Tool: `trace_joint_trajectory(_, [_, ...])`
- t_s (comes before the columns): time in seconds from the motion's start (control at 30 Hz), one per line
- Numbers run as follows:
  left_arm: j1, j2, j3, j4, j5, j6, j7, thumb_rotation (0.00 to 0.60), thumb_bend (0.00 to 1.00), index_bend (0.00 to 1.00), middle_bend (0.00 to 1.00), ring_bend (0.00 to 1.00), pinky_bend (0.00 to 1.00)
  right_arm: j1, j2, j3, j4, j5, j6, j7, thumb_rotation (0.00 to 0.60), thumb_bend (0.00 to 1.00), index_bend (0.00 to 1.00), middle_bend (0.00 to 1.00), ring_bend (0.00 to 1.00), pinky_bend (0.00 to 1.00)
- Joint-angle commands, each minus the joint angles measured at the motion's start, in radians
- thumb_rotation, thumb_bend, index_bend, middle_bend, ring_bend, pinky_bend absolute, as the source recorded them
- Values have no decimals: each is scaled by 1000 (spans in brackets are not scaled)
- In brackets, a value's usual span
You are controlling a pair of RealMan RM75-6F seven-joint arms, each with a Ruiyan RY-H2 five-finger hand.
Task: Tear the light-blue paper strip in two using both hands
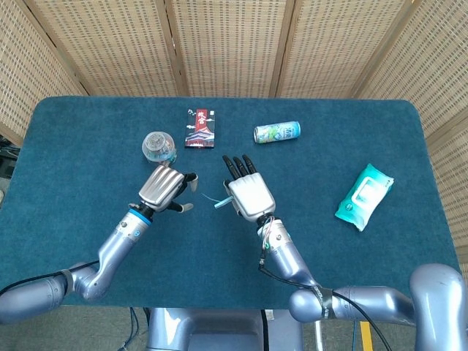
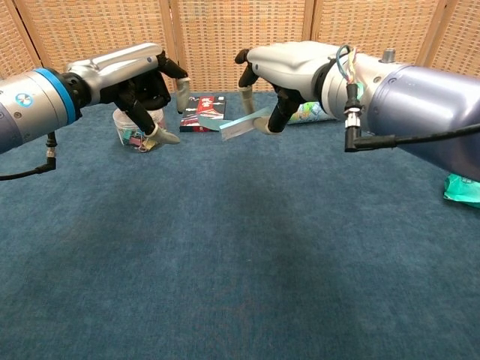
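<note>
Right hand (image 2: 281,71) pinches the light-blue paper strip (image 2: 238,125) — thin, floppy; left hand (image 2: 146,90) empty, fingers apart — take the free end.

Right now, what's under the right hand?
The right hand pinches the light-blue paper strip, which sticks out toward the left hand, above the teal tabletop. In the head view, the hand covers only the held end of the strip.

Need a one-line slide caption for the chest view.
Right hand holds light-blue paper strip above the teal table; open left hand alongside.
</note>
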Motion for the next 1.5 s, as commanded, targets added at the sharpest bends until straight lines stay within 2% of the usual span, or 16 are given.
trace_joint_trajectory(0.03, [-20,-17,-7,-20,-49,-13,24,600,163,576,944,954,924,1,8,-6,-6,1,3,6,600,646,630,0,0,0])
trace_joint_trajectory(0.33, [-48,-76,-7,2,-75,40,74,600,232,586,944,954,924,3,24,-23,-25,2,15,18,600,687,630,0,0,0])
trace_joint_trajectory(0.67, [-68,-102,-5,33,-89,45,32,600,253,592,944,954,924,3,38,-29,-31,9,35,34,600,711,630,0,0,0])
trace_joint_trajectory(1.17, [-85,-106,0,40,-88,42,-33,600,358,635,944,954,923,3,54,-40,-39,10,40,51,600,749,631,0,0,0])
trace_joint_trajectory(1.5, [-93,-103,10,41,-104,33,-31,600,568,683,944,954,923,3,63,-48,-36,4,44,59,600,749,632,0,0,0])
